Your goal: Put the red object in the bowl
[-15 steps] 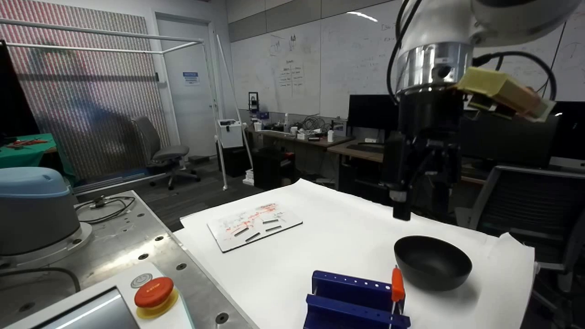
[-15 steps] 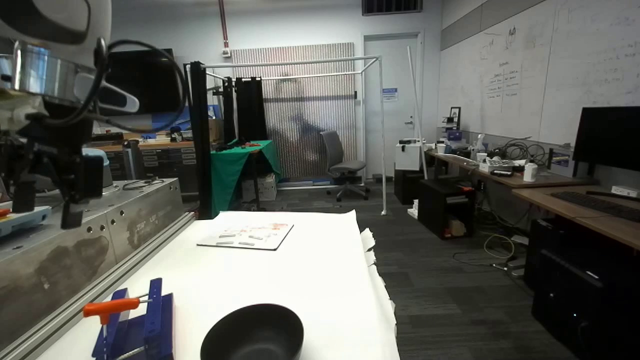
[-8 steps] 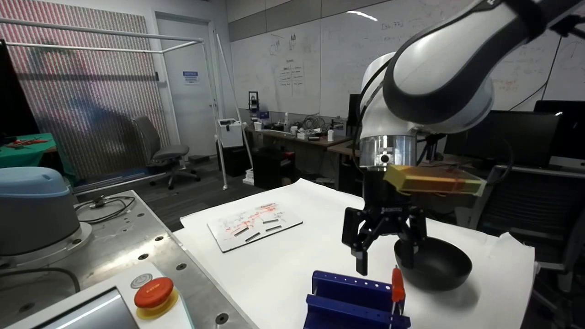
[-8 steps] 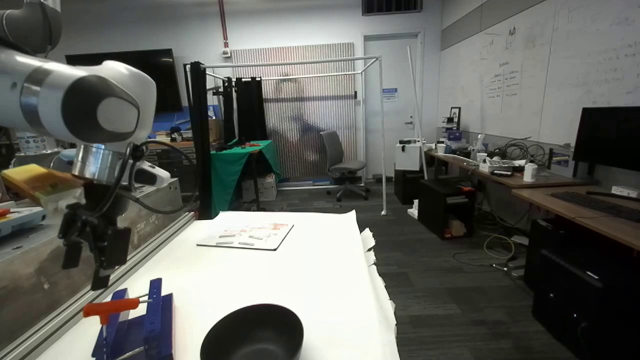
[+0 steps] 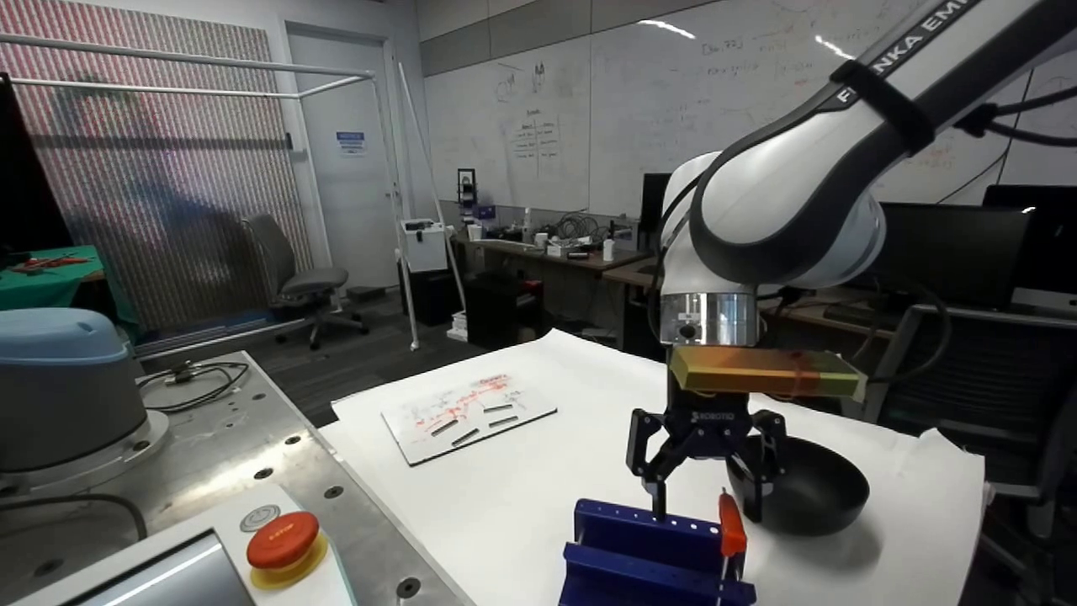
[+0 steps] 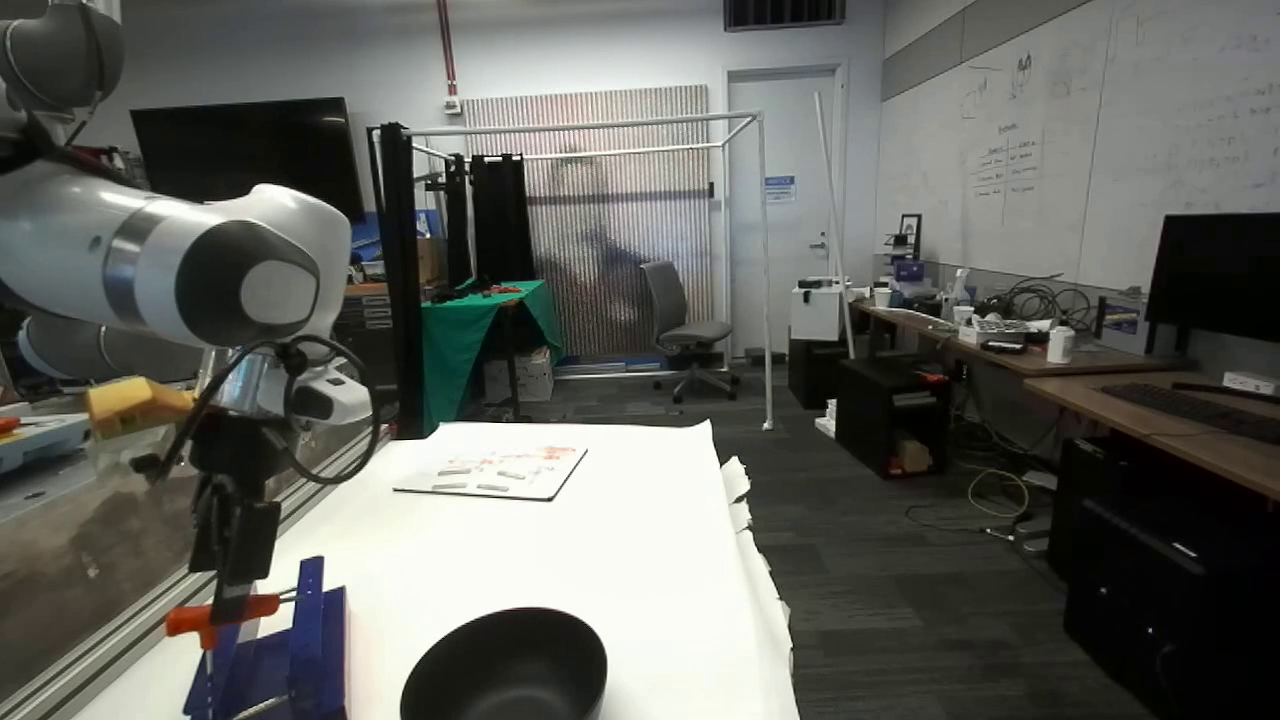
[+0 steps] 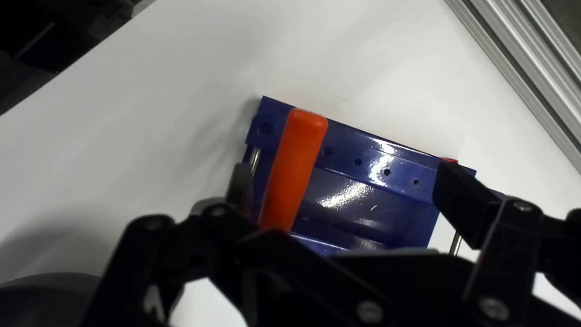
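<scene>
The red object is a red-orange T-shaped handle (image 5: 731, 526) with a thin metal shaft, standing in the dark blue ribbed rack (image 5: 644, 568). It also shows in an exterior view (image 6: 187, 620) and in the wrist view (image 7: 295, 170). My gripper (image 5: 705, 507) is open and empty over the rack. In the wrist view (image 7: 348, 193) the handle lies between the two fingers, close to the left one; its near end is hidden by the gripper. In an exterior view a finger covers part of the handle. The black bowl (image 5: 829, 497) stands beside the rack, also in an exterior view (image 6: 510, 675).
The bowl's dark edge shows at the lower left of the wrist view (image 7: 43, 299). A small whiteboard (image 5: 471, 412) with dark strips lies farther along the white table. A metal bench with a red stop button (image 5: 283, 539) borders the table.
The arm has swung in and come down from high above the table to the rack. The fingers now sit at the red handle's height. The handle, rack and bowl have not visibly moved.
</scene>
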`<move>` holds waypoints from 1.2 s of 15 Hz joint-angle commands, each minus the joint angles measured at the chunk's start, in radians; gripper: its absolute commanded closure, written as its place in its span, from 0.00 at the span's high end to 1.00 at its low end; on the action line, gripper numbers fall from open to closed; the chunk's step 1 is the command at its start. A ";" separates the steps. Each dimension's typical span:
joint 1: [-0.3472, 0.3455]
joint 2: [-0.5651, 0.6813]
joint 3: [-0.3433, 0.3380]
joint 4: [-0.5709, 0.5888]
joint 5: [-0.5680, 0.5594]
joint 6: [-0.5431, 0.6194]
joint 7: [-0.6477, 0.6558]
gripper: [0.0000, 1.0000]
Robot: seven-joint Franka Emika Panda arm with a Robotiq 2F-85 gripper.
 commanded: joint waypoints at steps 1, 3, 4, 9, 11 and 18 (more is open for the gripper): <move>0.022 -0.022 -0.006 -0.028 0.018 0.019 0.082 1.00; 0.023 -0.011 -0.004 -0.029 0.018 0.021 0.100 1.00; 0.025 -0.008 -0.003 -0.031 0.017 0.025 0.108 0.75; 0.039 -0.012 -0.009 -0.051 -0.021 0.058 0.176 0.42; 0.042 -0.015 -0.011 -0.055 -0.038 0.063 0.199 0.27; 0.051 -0.075 -0.008 -0.062 -0.127 0.032 0.252 0.05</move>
